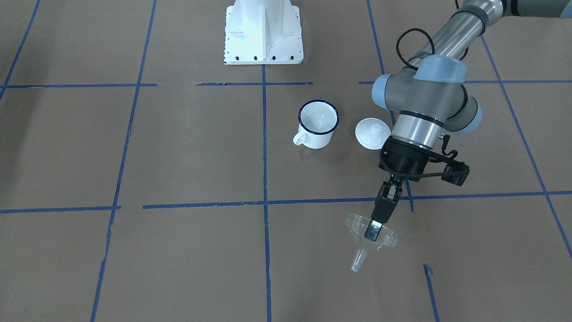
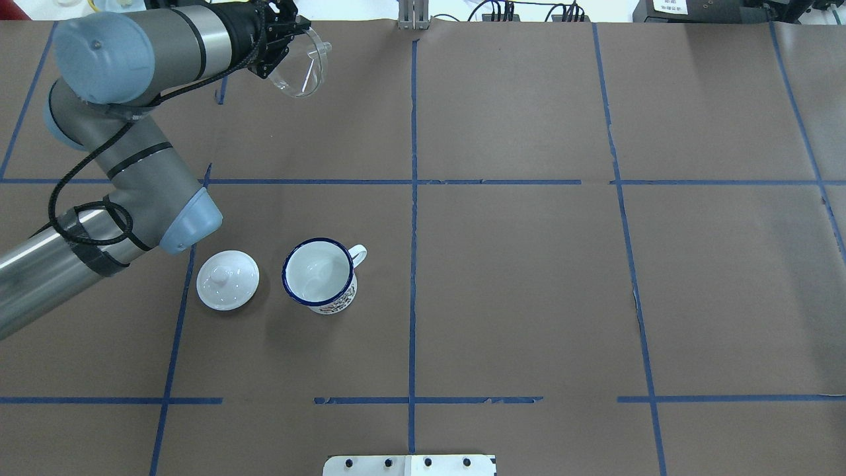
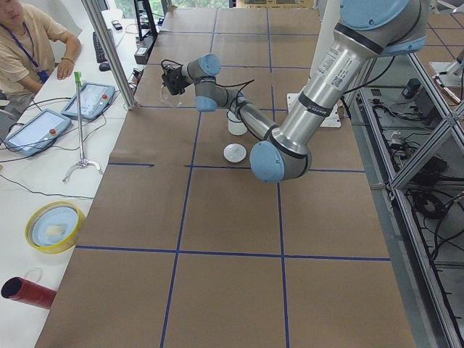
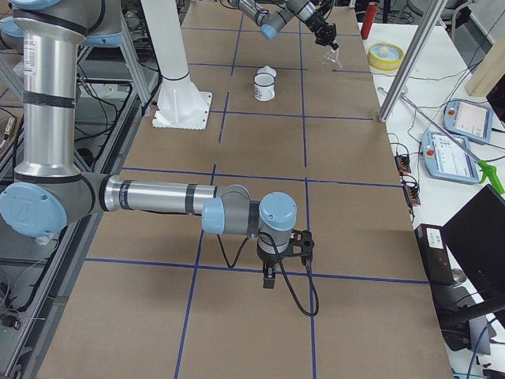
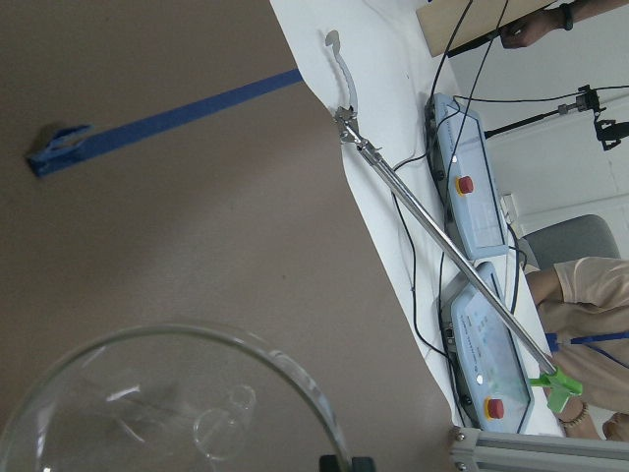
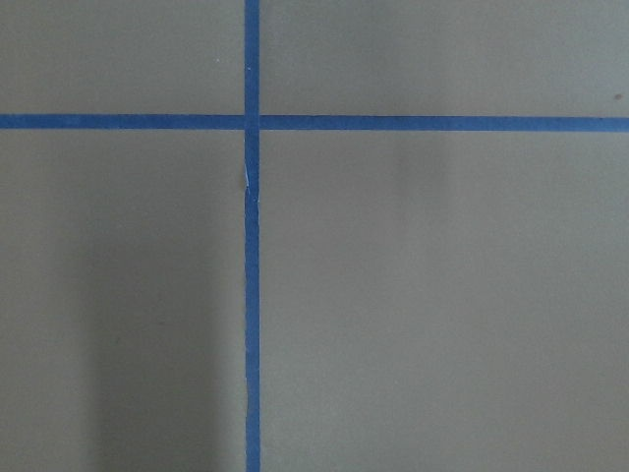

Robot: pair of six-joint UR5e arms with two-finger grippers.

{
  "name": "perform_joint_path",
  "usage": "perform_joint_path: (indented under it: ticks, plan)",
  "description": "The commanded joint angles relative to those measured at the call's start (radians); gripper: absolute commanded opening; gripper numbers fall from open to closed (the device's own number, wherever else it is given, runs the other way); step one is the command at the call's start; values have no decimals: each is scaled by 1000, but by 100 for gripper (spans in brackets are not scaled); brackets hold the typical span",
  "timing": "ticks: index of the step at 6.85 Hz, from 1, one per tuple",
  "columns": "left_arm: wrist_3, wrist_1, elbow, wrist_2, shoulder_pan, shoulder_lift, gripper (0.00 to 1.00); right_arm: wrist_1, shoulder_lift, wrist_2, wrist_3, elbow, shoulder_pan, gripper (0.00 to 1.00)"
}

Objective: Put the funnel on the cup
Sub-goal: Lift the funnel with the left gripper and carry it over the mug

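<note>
Firstly, the left end effector point(image 1: 373, 229) is pinching the funnel point(image 1: 387, 239) by its wide rim, one black finger inside the bowl and the other outside. The clear funnel hangs tilted from that grip. In the front-facing view it sits right of centre in the lower half of the frame, with its thin stem pointing down and to the lower left. The stem tip is well clear of the desk point(image 1: 178, 156). In the overhead view the same end effector point(image 2: 283, 36) and funnel point(image 2: 310, 66) are in the upper left of the frame, near the desk's far edge. The left wrist camera looks into the funnel's point(image 5: 167, 403) round mouth at the bottom left of its frame.

The white enamel mug point(image 1: 318, 123) stands upright with its mouth open, just above the middle of the front-facing view and well apart from the funnel. Its dark blue rim is bare, and its small loop handle points to the lower left there. In the overhead view the mug point(image 2: 320, 274) is left of centre. The round white knobbed lid point(image 1: 372, 133) lies knob up just beside it, not touching.

The right end effector point(image 4: 270, 278) points down at the desk in the lower middle of the right-side view. From there I cannot tell whether its fingers are spread or pressed together. Its own camera shows only brown desk covering and crossing blue tape lines point(image 6: 252, 122).
</note>
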Motion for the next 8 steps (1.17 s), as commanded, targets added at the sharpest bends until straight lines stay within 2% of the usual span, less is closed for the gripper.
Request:
perform_joint_path:
  ticks: [1, 2, 4, 5, 6, 8]
  plan:
    - [100, 450, -260, -127, 3, -45, 0, 0, 0, 0, 0, 0, 0, 100]
    - [163, 652, -292, -175, 3, -118, 0, 0, 0, 0, 0, 0, 0, 100]
    - [367, 1071, -332, -332, 44, -248, 0, 0, 0, 0, 0, 0, 0, 100]
    - [469, 1266, -329, -361, 81, -307, 0, 0, 0, 0, 0, 0, 0, 100]
    - [532, 1392, -324, -364, 113, -333, 0, 0, 0, 0, 0, 0, 0, 100]
    - [623, 1377, -233, -365, 193, -318, 0, 0, 0, 0, 0, 0, 0, 100]
